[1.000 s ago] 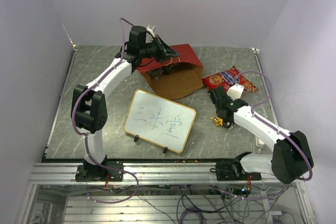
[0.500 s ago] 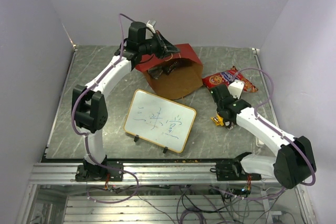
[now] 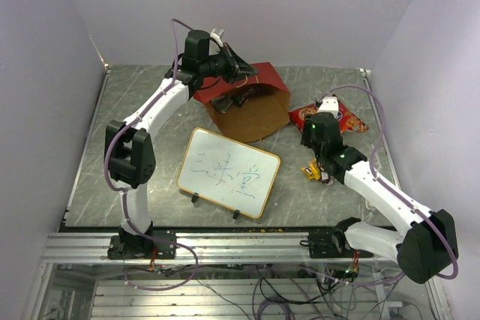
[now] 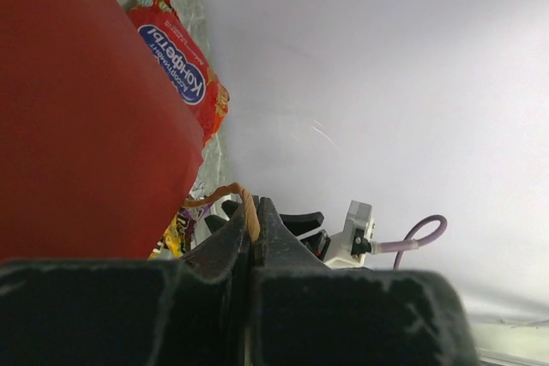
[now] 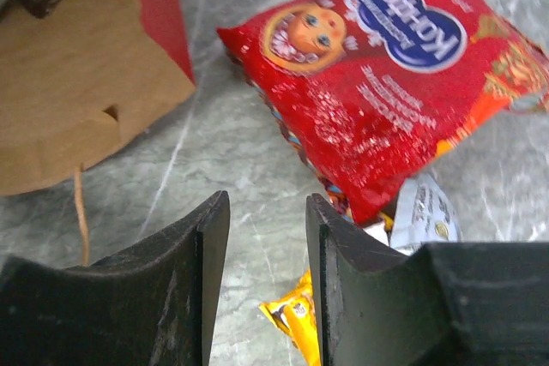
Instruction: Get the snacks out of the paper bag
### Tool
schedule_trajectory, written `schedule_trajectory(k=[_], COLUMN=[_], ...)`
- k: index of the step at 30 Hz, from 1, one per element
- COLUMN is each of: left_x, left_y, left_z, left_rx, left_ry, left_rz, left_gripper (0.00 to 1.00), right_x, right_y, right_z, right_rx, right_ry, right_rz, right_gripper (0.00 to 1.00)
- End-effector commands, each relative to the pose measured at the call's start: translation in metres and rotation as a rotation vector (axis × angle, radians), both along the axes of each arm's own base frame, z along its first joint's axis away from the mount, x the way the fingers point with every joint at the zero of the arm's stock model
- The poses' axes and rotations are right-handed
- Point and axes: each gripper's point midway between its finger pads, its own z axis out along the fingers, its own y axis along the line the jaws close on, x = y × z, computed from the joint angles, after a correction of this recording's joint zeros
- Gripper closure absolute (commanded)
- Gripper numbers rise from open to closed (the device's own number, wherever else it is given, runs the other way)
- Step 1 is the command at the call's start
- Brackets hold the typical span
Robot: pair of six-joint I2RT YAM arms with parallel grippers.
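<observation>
My right fingers (image 5: 184, 272) stand apart, empty, over the veined grey tabletop (image 5: 223, 143). Just beyond lie a small yellow packet (image 5: 296, 319) and the crinkly red candy bag (image 5: 386, 100). Farther off, my left fingers (image 4: 292, 297) pinch the kraft-lined paper bag (image 3: 255, 114) by its thin string handle (image 4: 225, 195).

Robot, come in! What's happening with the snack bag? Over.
Left claw shut on string handle of paper bag. Right claw open, empty, by red candy bag. Dark packets inside bag. Nothing blocking.

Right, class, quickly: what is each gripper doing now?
Left gripper: shut on the handle of the bag.
Right gripper: open, empty.
</observation>
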Motion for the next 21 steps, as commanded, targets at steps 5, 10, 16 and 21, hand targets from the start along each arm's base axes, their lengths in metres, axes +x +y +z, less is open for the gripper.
schedule_trajectory(k=[5, 10, 16, 21], left_x=[0.002, 0.003, 0.003, 0.007], left_y=[-0.006, -0.005, -0.003, -0.005], left_z=[0.022, 0.024, 0.024, 0.028], left_rx=[-0.033, -0.001, -0.007, 0.014], left_ry=[-0.065, -0.070, -0.080, -0.078], left_rz=[-0.022, -0.035, -0.019, -0.038], left_gripper=[0.93, 0.93, 0.93, 0.93], right_x=[0.022, 0.028, 0.021, 0.039], right_y=[0.046, 0.077, 0.121, 0.141], right_z=[0.021, 0.016, 0.015, 0.019], right_rx=[-0.081, -0.134, -0.273, -0.396], right_ry=[-0.080, -0.083, -0.204, -0.253], right_rz=[0.341, 0.551, 0.930, 1.038], right_gripper=[0.48, 0.41, 0.39, 0.37])
